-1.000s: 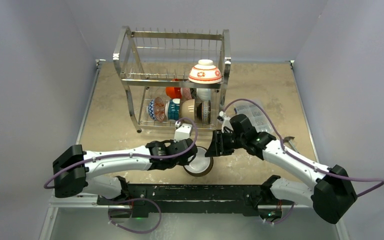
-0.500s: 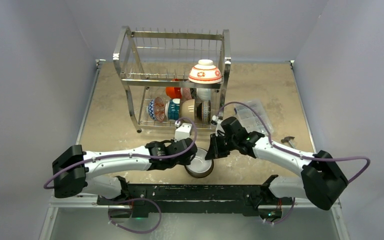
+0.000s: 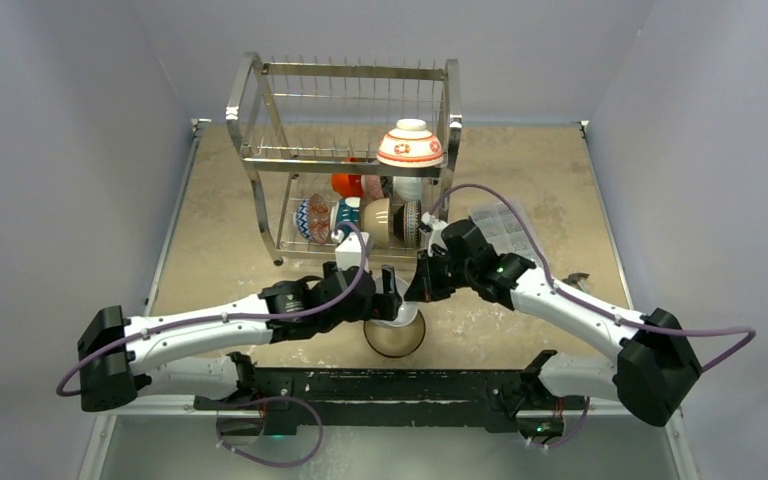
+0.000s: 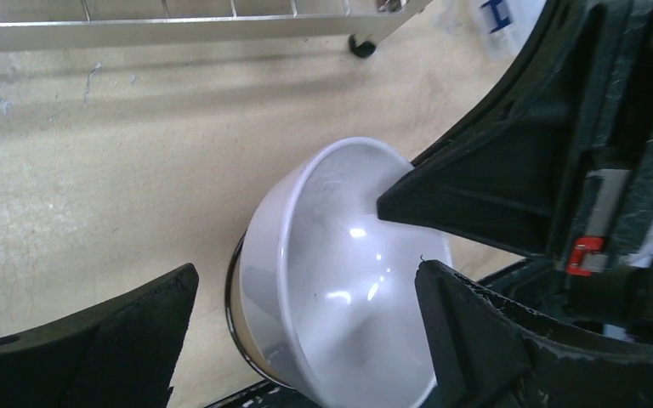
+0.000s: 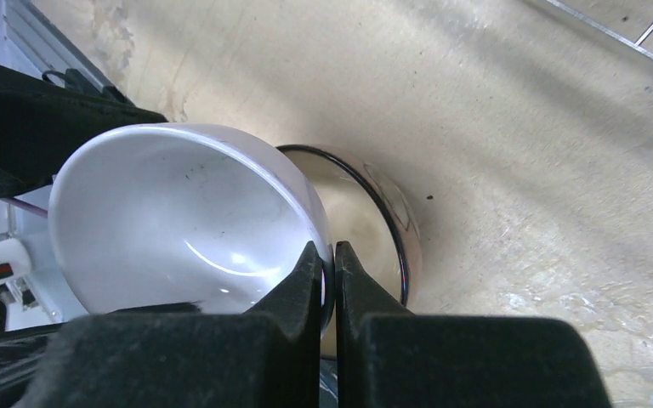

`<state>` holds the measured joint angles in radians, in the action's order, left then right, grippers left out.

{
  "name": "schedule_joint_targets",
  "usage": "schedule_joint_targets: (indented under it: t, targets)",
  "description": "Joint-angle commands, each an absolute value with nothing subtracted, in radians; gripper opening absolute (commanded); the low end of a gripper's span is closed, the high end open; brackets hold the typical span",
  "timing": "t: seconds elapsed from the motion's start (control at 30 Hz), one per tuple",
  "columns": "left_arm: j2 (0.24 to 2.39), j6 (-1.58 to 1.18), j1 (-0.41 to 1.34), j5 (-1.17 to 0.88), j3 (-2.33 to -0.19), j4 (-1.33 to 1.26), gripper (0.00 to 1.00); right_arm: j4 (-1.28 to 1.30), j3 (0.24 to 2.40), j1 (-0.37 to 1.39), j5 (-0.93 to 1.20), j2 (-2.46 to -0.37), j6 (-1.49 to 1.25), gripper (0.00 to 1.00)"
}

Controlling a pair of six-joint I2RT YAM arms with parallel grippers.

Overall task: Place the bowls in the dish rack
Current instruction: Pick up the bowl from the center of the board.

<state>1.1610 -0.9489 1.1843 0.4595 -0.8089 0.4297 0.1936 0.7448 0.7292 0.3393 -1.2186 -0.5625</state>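
My right gripper has its 2 fingers pressed together on the rim of the white bowl, wall pinched between them, holding it tilted with its opening turned sideways. My left gripper is spread wide, 1 finger on either side of that bowl and neither touching it.

Just beneath sits a tan bowl with a dark rim, upright on the table near the front edge, between my arms. The white bowl's lower edge hangs over its mouth; I cannot tell whether they touch.

Farther back stands the dish rack. On its upper tier 1 red-and-white floral bowl lies upside down. On the lower tier a row of bowls stands on edge, among them a blue patterned bowl and an orange-red bowl.
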Motion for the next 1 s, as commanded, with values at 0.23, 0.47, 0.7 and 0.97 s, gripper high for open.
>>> schedule_joint_targets:
  t: [0.23,0.47,0.7,0.97]
  targets:
    - [0.995,-0.974,1.023,0.141,-0.718,0.158,0.98,0.226,0.822,0.641,0.282,-1.151,-0.510,0.00]
    - [0.972,-1.073,0.875,-0.159,-0.588,-0.119,0.98,0.153,0.778,0.533,0.404,-1.065,-0.493,0.00]
    - [1.041,-1.117,0.848,-0.288,-0.568,-0.276,0.96,0.112,0.774,0.531,0.465,-1.042,-0.505,0.00]
    - [1.099,-1.115,0.848,-0.263,-0.601,-0.300,0.85,0.152,0.811,0.531,0.441,-1.072,-0.441,0.00]
